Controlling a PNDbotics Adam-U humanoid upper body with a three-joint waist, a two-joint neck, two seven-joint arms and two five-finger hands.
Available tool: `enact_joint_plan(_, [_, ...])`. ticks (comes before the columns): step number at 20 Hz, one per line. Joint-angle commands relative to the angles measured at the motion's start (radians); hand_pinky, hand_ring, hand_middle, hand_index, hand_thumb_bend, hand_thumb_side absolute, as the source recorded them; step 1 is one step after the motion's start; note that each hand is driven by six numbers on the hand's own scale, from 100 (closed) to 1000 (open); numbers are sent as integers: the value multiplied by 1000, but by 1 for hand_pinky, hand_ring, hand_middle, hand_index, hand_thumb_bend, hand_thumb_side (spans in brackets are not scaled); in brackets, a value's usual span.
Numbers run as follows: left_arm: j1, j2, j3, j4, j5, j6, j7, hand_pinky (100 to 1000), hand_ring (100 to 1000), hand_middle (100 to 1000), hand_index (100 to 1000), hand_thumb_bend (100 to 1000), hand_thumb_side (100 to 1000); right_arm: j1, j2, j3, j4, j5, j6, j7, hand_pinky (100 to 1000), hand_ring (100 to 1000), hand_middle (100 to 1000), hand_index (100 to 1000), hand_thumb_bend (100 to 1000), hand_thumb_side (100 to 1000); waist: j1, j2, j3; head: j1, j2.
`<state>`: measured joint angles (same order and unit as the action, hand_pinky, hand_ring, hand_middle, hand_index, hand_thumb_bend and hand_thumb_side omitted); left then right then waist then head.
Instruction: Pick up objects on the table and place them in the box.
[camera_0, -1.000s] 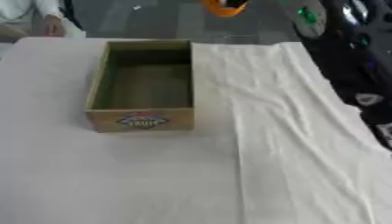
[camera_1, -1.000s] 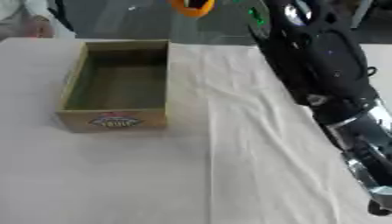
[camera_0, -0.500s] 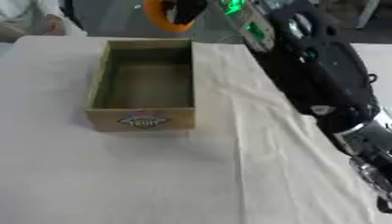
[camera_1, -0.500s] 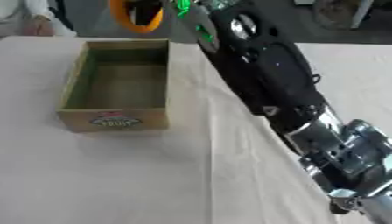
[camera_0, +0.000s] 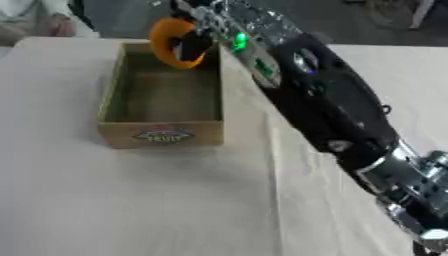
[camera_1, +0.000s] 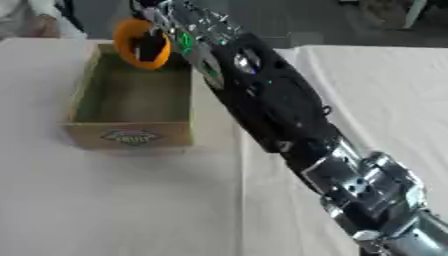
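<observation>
Orange thing over the box

We see the open box (camera_0: 162, 132) on the white cloth (camera_0: 131, 200); above its far end our right hand (camera_0: 194, 42) grips an orange object (camera_0: 166, 42) — fingers curled round it.

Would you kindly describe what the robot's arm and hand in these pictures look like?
One arm shows, the right arm: a bulky, glossy black shell with rounded panels and round caps. Small green lights glow near the wrist. Toward the lower right it turns into bare silver metal joints of stacked cylindrical parts. The right hand is dark with silvery parts. No loose cables or sleeves are visible.
</observation>
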<state>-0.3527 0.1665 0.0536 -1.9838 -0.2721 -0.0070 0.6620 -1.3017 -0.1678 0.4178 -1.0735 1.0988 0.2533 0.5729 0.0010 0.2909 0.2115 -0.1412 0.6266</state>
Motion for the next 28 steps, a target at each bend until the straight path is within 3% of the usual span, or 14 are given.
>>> enact_joint_plan(1, [-14,6,0,-16,4,0,-3,632,746,649,850,100,891,-11,14,-5,27,6,-1,-12,721,770,555,584,100,304,5,-15,5,-4,-13])
enact_joint_plan(9, [-15,3,-1,-16,5,0,-4,632,747,649,850,100,891,11,43,-24,119,15,-13,-48,743,789,590,614,100,303,4,-10,9,-8,-19])
enact_joint_plan(12, [-15,3,0,-16,6,0,-4,632,747,649,850,100,891,12,51,-24,138,7,-30,-42,771,812,625,667,100,232,5,-9,11,-8,-19])
enact_joint_plan(13, [-15,2,0,-16,6,0,-4,632,747,649,850,100,891,12,53,-25,142,4,-37,-36,793,829,658,724,100,189,5,-9,11,-8,-18])
enact_joint_plan(16, [-14,2,0,-16,6,0,-4,632,747,649,850,100,891,10,56,-24,152,-7,-60,2,839,873,742,800,100,171,3,-11,11,-8,-19])
enact_joint_plan(22, [-14,2,0,-16,7,0,-3,633,748,649,851,100,894,6,54,-31,163,4,-72,61,869,912,813,923,100,211,2,-13,11,-6,-22])
enact_joint_plan(28, [-13,2,1,-16,8,0,-3,633,748,649,850,100,893,1,52,-42,175,47,-70,110,881,932,846,959,100,288,3,-15,11,-6,-21])
